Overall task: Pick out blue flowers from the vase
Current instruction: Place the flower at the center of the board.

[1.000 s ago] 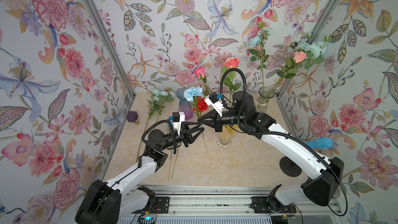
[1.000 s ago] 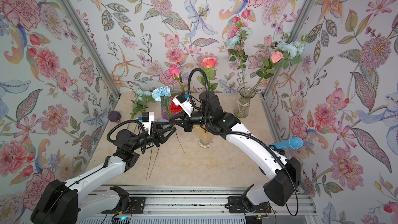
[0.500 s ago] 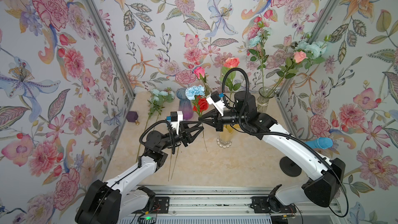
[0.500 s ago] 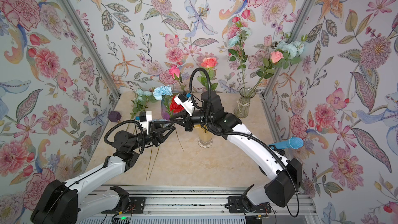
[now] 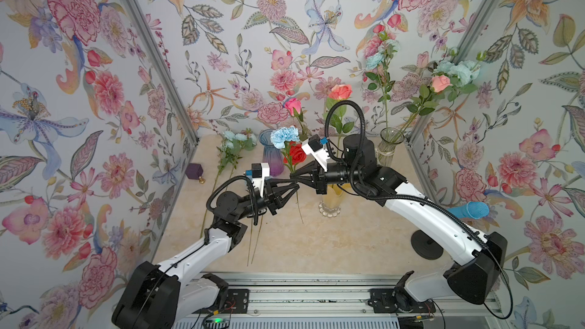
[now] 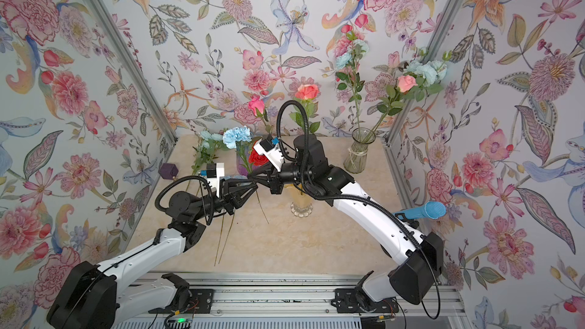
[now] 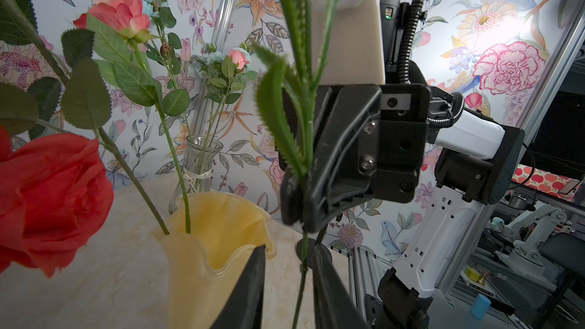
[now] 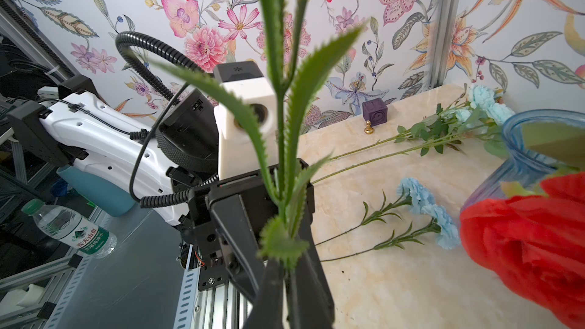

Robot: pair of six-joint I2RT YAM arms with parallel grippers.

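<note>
Handover of 1 blue flower [image 5: 285, 137]: right gripper [image 5: 292, 180] clenched on its stem [image 7: 304, 248]; left gripper [image 7: 289, 248], just beneath, straddles it unclosed and should clamp.

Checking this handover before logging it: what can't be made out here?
- Left fingers touching the blue flower's stem or not: the left wrist view's edge cuts them; too small in both top views.
- Blue flower's bloom: beyond both wrist views' edge.
- Red rose's stem: behind the right gripper in a top view; its vase unclear.
</note>
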